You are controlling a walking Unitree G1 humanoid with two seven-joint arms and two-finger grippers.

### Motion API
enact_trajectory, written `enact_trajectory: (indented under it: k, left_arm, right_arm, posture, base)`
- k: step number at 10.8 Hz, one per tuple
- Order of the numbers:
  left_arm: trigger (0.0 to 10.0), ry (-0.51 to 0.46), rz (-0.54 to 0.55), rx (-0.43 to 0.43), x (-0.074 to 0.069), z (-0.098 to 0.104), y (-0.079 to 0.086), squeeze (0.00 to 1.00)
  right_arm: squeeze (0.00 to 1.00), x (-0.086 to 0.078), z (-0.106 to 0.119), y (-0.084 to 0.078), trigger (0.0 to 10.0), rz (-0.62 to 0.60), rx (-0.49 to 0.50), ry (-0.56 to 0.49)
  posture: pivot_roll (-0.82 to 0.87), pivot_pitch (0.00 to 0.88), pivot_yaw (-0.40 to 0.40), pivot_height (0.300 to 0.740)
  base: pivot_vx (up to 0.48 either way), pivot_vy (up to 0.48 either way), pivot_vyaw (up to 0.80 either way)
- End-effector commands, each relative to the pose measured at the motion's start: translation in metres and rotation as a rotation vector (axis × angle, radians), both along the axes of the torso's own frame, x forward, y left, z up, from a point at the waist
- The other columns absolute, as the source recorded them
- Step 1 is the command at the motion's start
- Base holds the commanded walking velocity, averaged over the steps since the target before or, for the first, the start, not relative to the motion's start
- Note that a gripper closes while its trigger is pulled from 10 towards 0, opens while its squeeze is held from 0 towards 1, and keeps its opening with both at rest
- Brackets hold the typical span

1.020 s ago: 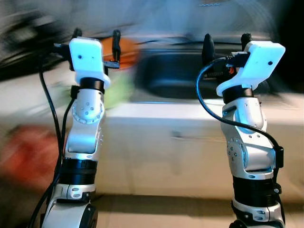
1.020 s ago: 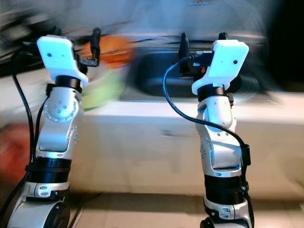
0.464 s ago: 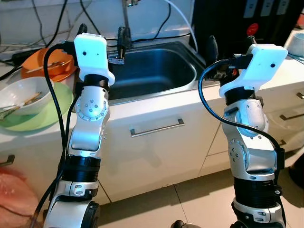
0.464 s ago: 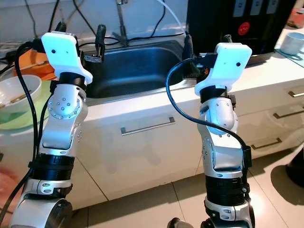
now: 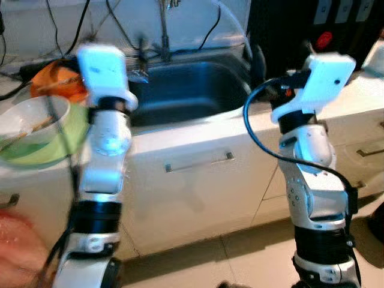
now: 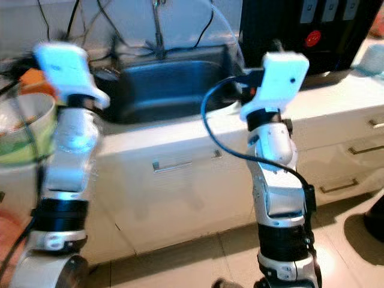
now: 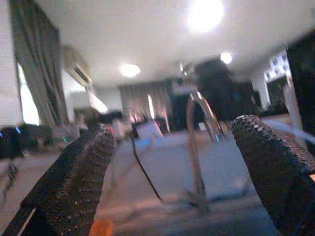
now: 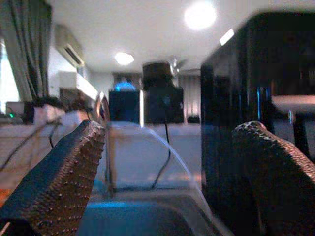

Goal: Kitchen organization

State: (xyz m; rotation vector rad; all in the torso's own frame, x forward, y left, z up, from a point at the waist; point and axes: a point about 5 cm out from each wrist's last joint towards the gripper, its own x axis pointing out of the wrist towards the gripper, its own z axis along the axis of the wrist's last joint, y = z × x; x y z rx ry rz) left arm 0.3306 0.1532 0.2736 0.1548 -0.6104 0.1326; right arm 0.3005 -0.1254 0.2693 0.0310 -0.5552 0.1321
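Both arms raised before the sink (image 5: 192, 90), left pincer (image 7: 177, 162) and right pincer (image 8: 167, 167) spread empty; steady up before reaching for the bowl (image 5: 33, 123) on the worktop (image 5: 198, 129).

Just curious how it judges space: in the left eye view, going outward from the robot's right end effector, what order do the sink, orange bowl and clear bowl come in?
1. Sink, just to the left of the right end effector.
2. Orange bowl, far left on the counter.
3. Clear bowl, leftmost, nearer the counter's front edge; only slightly beyond the orange bowl.

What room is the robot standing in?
Most likely a home kitchen: there is a steel sink with a tap set in a white counter, and used bowls stacked beside it.
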Motion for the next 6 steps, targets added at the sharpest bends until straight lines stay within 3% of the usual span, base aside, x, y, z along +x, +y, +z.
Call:
enact_trajectory:
  k: [1, 5, 6]
  left_arm:
    - [10.0, -0.025, 0.023, -0.001, -0.004, 0.006, 0.002, 0.0]
    - [10.0, 0.008, 0.045, -0.019, -0.008, -0.006, 0.002, 0.0]
    - [10.0, 0.017, 0.047, -0.027, -0.007, -0.008, 0.003, 0.0]
  right_arm:
    - [0.0, -0.001, 0.009, -0.001, 10.0, 0.015, 0.0, -0.025]
    - [0.0, -0.002, 0.0, -0.003, 10.0, 0.044, -0.021, 0.015]
    - [0.0, -0.003, -0.002, -0.003, 10.0, 0.052, -0.026, 0.024]
  posture:
    - [0.01, 0.0, 0.014, 0.74]
    - [0.01, 0.0, 0.009, 0.74]
    - [0.0, 0.0, 0.007, 0.74]
  base:
    - [0.45, 0.0, 0.0]
    - [0.437, 0.0, 0.0]
    - [0.409, 0.255, 0.0]
